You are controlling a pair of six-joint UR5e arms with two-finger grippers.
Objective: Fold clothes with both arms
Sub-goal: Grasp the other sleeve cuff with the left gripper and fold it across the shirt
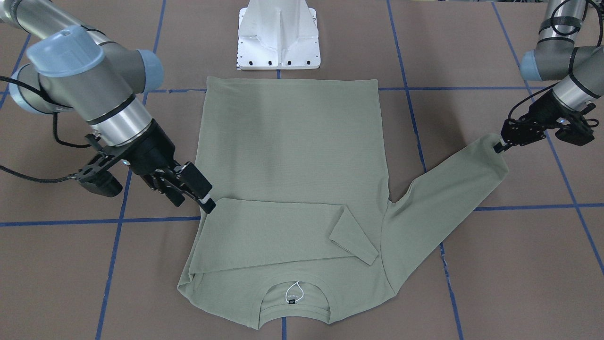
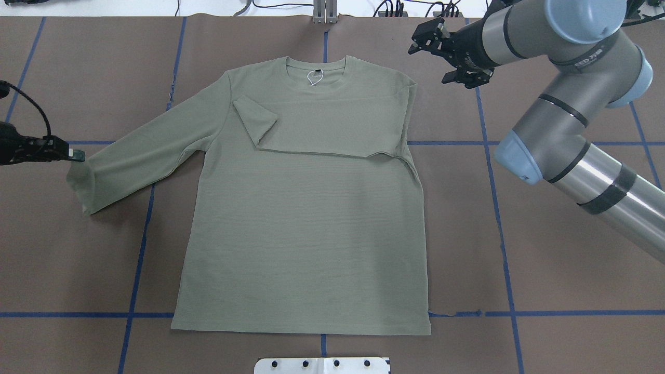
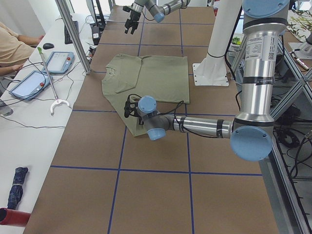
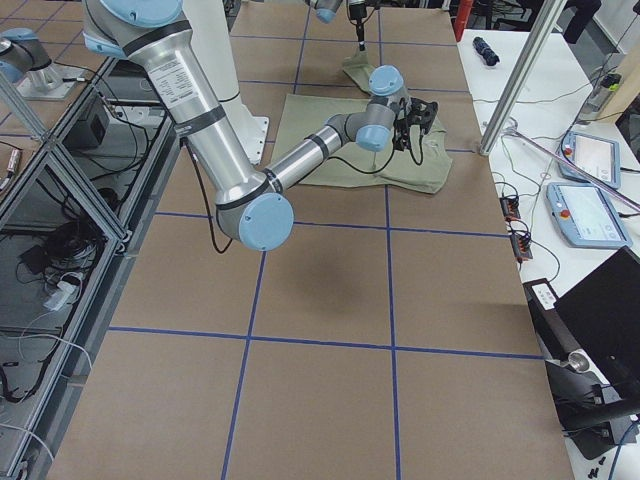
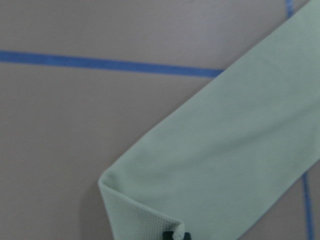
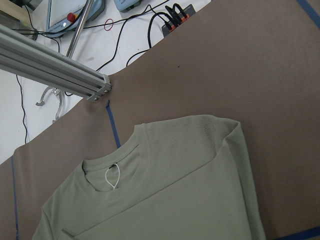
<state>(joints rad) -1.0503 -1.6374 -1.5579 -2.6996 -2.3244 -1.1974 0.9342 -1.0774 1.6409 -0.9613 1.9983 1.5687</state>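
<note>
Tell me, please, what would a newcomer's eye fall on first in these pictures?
A sage-green shirt lies flat on the table, one sleeve folded across its chest. The left gripper pinches the cuff of the outstretched sleeve, while the right gripper hangs open, clear of the shirt, beside its shoulder.

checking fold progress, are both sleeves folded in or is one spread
One folded, one spread. The right sleeve lies over the shirt; the left sleeve stretches out on the table, cuff in the left claw.
</note>
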